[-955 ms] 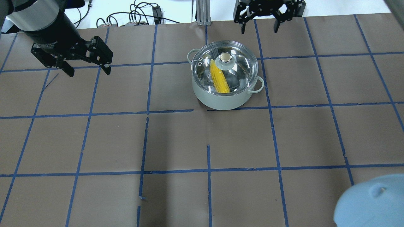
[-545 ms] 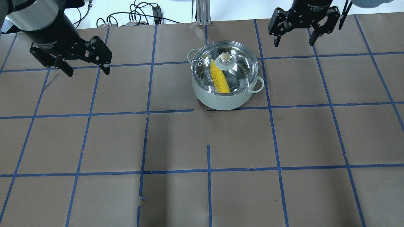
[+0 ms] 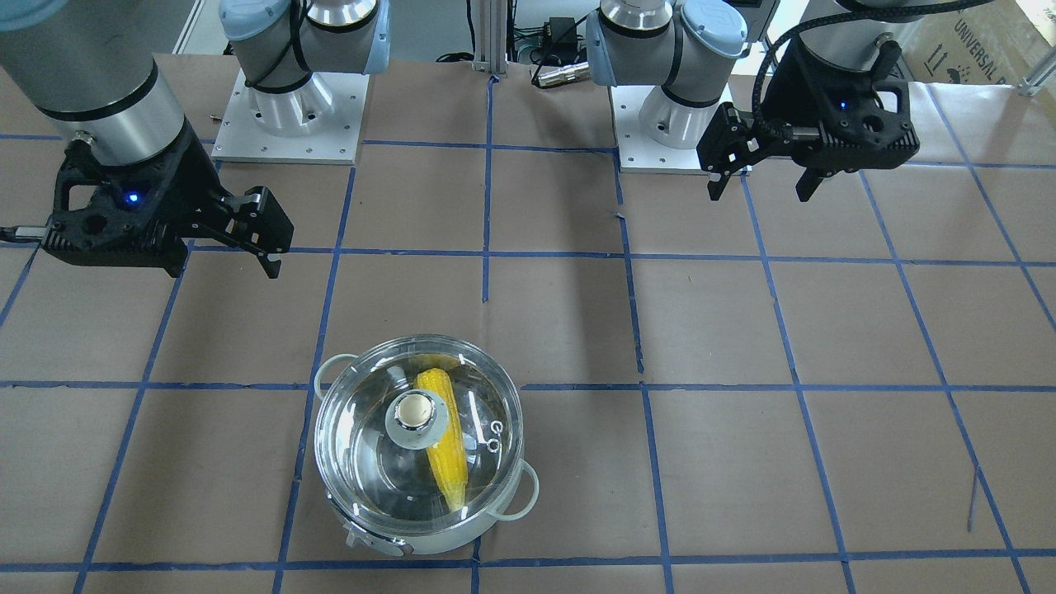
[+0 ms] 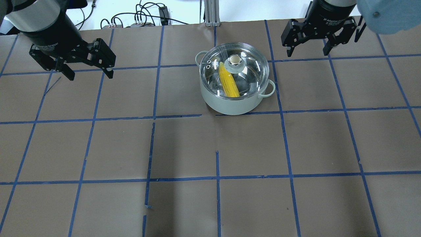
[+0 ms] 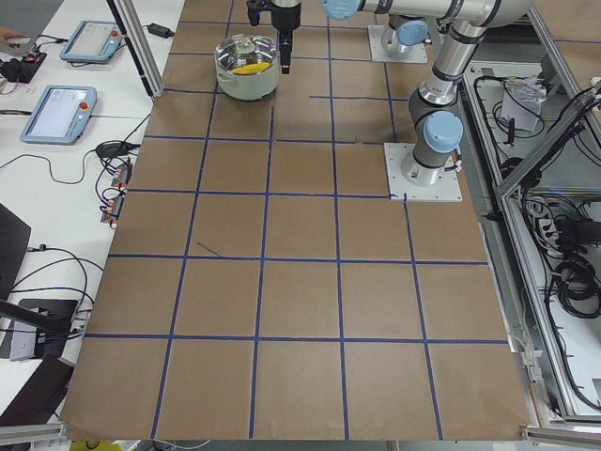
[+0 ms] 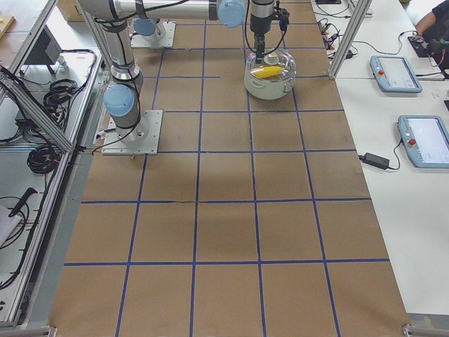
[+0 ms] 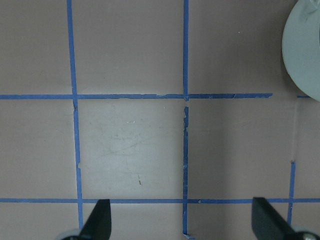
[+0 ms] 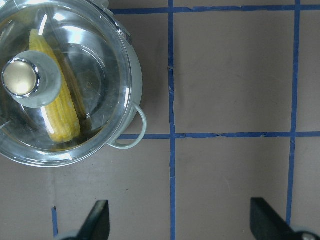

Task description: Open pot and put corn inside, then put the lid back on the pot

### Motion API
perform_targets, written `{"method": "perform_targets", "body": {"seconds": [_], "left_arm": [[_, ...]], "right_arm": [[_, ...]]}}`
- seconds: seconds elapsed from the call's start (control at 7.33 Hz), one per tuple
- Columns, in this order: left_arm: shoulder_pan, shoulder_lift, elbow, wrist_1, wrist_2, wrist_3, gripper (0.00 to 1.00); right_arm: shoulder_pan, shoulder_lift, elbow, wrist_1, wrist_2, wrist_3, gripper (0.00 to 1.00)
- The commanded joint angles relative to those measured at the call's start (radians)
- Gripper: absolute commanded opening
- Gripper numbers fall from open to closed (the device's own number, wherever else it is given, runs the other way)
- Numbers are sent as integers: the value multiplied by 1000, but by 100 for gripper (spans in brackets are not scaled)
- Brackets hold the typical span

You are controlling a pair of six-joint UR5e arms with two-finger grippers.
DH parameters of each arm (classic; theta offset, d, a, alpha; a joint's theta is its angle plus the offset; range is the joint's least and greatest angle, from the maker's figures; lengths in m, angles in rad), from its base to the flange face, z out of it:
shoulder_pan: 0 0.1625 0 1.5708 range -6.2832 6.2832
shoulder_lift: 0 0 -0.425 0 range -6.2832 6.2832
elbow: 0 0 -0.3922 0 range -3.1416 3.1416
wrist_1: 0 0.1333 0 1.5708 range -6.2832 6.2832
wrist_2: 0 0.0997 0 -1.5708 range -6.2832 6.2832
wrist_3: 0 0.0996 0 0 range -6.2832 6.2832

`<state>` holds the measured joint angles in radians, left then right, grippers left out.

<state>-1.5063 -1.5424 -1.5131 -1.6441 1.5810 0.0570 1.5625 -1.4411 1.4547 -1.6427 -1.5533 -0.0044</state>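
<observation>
The steel pot (image 4: pixel 230 104) stands on the brown paper, a little beyond the table's middle. The clear glass lid (image 4: pixel 251 70) sits on it, knob (image 4: pixel 234 59) up. The yellow corn (image 4: pixel 229 84) lies inside, seen through the glass. It also shows in the front-facing view (image 3: pixel 446 462) and the right wrist view (image 8: pixel 62 117). My left gripper (image 4: pixel 90 76) hovers open and empty, far left of the pot. My right gripper (image 4: pixel 307 53) hovers open and empty, right of the pot and slightly beyond it. The right wrist view shows the lid (image 8: pixel 95 60) at upper left.
Cables (image 4: pixel 144 16) and an aluminium post (image 4: pixel 210 13) lie past the table's far edge. Both arm bases (image 3: pixel 289 111) (image 3: pixel 668 124) are bolted at the robot's side. My right arm's blue joint (image 4: pixel 388 16) shows at the top right. Blue tape lines grid the paper.
My right gripper has moved rightward and slightly nearer, away from the spot beyond the pot, still open. The left gripper has shifted very little. Pot, lid and corn have not moved.
</observation>
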Motion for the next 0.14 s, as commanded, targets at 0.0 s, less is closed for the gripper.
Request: {"method": "perform_targets", "body": {"seconds": [0.0], "left_arm": [[0, 1, -4, 0, -1, 6, 100]], "right_arm": [[1, 1, 1, -17, 1, -2, 100]]}}
